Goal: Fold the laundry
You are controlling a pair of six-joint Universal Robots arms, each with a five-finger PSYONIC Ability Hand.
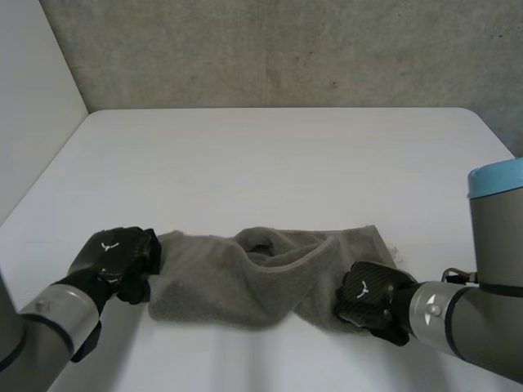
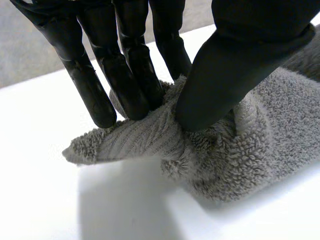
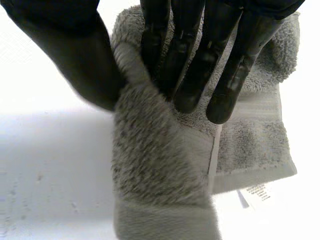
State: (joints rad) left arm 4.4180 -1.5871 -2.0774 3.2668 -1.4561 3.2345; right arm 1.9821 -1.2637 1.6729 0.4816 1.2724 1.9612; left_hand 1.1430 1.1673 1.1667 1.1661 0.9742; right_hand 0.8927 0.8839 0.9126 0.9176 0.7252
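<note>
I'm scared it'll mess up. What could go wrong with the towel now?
The left hand grips a thick bunch at the towel's end, so a layer might slip out. The right hand grips a bunched fold, not a flat corner, so extra layers may drag along. The middle is twisted, so the fold could end lumpy.

White care tag (image 3: pixel 257 194) on grey towel (image 3: pixel 160 165), print seemingly too small to read
</note>
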